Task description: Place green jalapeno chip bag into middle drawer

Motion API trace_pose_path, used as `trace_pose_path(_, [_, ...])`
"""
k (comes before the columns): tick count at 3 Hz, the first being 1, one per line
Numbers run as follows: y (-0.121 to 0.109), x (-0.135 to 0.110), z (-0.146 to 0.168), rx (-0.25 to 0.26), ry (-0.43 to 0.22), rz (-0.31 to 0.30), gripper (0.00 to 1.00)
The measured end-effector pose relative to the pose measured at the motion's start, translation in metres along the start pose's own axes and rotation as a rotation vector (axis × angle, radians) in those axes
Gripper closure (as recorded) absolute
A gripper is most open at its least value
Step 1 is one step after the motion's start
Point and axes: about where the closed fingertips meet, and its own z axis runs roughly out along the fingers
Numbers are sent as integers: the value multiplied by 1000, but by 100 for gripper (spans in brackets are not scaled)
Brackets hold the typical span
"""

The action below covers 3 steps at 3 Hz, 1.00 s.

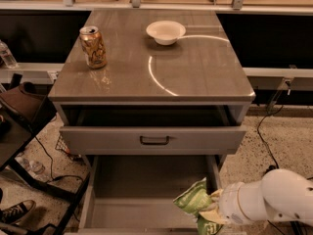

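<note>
The green jalapeno chip bag (193, 201) is a crinkled light-green foil bag at the bottom right of the camera view. My gripper (213, 210), on a white arm (274, 199) that comes in from the right, is shut on the bag's right side. It holds the bag over the front right corner of the middle drawer (142, 182). That drawer is pulled far out and shows a flat bare grey floor and low side walls. The bag's lower end is cut off by the frame's bottom edge.
The drawer above (154, 140) has a dark loop handle and stands slightly open. On the cabinet top (195, 77) are a golden soda can (93, 47) and a white bowl (166, 32). A dark chair (22, 111) and cables (49, 160) lie at left, and a cable (264, 141) at right.
</note>
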Motion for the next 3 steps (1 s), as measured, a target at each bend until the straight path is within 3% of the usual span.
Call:
trace_pose_path(1, [7,-25,41,-20,-27,-7,100])
trace_pose_path(3, [-1,-71,103,-83,-104,21,100])
